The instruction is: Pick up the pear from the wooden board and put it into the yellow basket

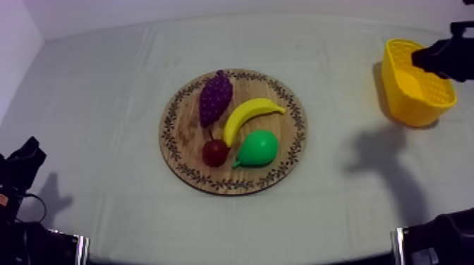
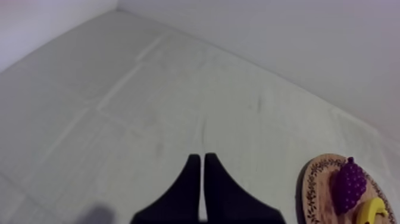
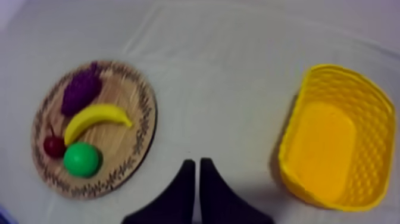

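Grain runs across the wooden board point(image 1: 185, 134), a flat round disc mid-table with a dark leafy pattern around its rim. The pear point(image 1: 257, 148), smooth, glossy green and plump, lies on the board's near right part. A small red fruit point(image 1: 215, 152), round and shiny, sits just beside it on the left. A curved yellow banana point(image 1: 250, 116) lies just beyond it, and knobbly purple grapes point(image 1: 215, 97) are at the far side. The yellow basket point(image 1: 409, 106), plastic with a lattice wall, stands at the far right on the creased grey-white cloth point(image 1: 106, 84), well apart from the board. The right gripper point(image 3: 197, 162) hangs over the cloth between board and basket, its black fingers pressed together into a narrow wedge. The left gripper point(image 2: 201, 158) is closed the same way, on nothing, over bare cloth left of the board.
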Robot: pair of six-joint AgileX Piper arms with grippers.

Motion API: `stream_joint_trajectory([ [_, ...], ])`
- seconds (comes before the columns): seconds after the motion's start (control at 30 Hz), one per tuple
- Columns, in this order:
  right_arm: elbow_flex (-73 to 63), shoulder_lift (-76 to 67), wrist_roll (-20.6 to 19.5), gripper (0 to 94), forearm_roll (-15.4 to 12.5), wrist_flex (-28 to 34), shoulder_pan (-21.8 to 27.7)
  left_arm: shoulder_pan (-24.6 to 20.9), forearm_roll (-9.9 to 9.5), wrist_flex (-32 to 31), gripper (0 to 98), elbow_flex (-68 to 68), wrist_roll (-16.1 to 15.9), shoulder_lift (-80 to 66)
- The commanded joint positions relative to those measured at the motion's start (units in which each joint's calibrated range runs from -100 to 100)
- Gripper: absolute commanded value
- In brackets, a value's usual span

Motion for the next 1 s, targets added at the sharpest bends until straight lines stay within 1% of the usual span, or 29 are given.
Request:
stream_joint_trajectory([
  [0.0,-0.9,5.1,7.9,0.5,-1.5,4.6,-0.5,0.0,0.00,0.0,0.1,0.0,0.0,0.0],
  [0.1,-3.5,8.7,12.7,0.5,-1.1,9.2,-2.8,0.0,0.00,0.0,0.1,0.0,0.0,0.0],
  [0.2,-6.1,11.6,15.2,0.5,-0.6,13.1,-5.6,0.0,0.00,0.0,0.1,0.0,0.0,0.0],
  [0.37,-8.7,15.3,16.1,0.5,-0.3,16.8,-10.5,0.0,0.00,0.0,0.1,0.0,0.0,0.0],
  [0.57,-10.2,18.4,17.0,0.5,-0.5,16.9,-17.0,0.0,0.00,0.0,0.1,0.0,0.0,0.0],
  [0.67,-11.5,19.8,17.1,0.9,-0.1,16.4,-20.1,0.0,0.00,0.0,0.1,0.0,0.0,0.0],
  [0.97,-16.1,24.0,17.0,1.1,0.9,15.4,-27.6,0.0,0.00,0.0,0.1,0.0,0.0,0.0],
])
